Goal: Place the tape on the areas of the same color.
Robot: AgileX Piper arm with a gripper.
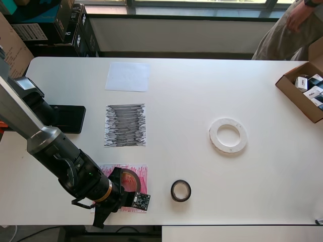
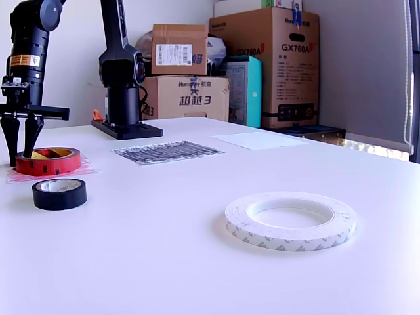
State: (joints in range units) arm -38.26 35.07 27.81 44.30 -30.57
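Overhead view shows the gripper (image 1: 122,190) open at lower left over the red tape (image 1: 129,179), which rests on the matching red sheet (image 1: 142,172).

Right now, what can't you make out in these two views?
- Red sheet: overhead, the arm hides its near left part.
- Gripper: exterior, open around the red tape's wall; contact unclear.
- Box contents: overhead, cut off by the right edge.
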